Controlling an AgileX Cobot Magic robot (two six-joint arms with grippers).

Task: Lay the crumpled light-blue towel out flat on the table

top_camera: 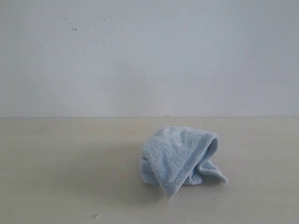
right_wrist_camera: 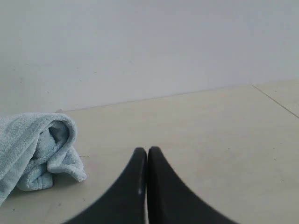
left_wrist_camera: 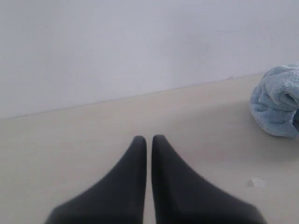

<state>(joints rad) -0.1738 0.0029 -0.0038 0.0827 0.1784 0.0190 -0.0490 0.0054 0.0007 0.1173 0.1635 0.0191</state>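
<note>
Pale-blue terry cloth sits bunched in a loose heap: the towel [top_camera: 180,158] lies crumpled on the table [top_camera: 56,177], one fold arching over the top and a hemmed corner trailing out onto the wood at its base. None of it is spread flat.

Neither arm touches it. The left gripper [left_wrist_camera: 149,138] hangs well above bare tabletop, its two black fingers [left_wrist_camera: 135,177] drawn together with only a hairline slit between them and nothing caught inside. The towel lies ahead of those fingers and off toward the right arm's side, well apart from the tips. A small pale fleck [left_wrist_camera: 256,182] rests on the table off to the right of the left fingers, on the near side of the heap.

The right gripper [right_wrist_camera: 146,150] is likewise pressed closed, tips meeting, holding nothing. From these fingers the towel sits off toward the left arm's side, near but clear of them, so the heap lies between the two grippers and a little forward of both.

Beyond the fingers and the towel the table runs back to a plain white wall [top_camera: 149,56]. A thin seam [right_wrist_camera: 275,100] crosses the tabletop on the outer side of the right fingers.
</note>
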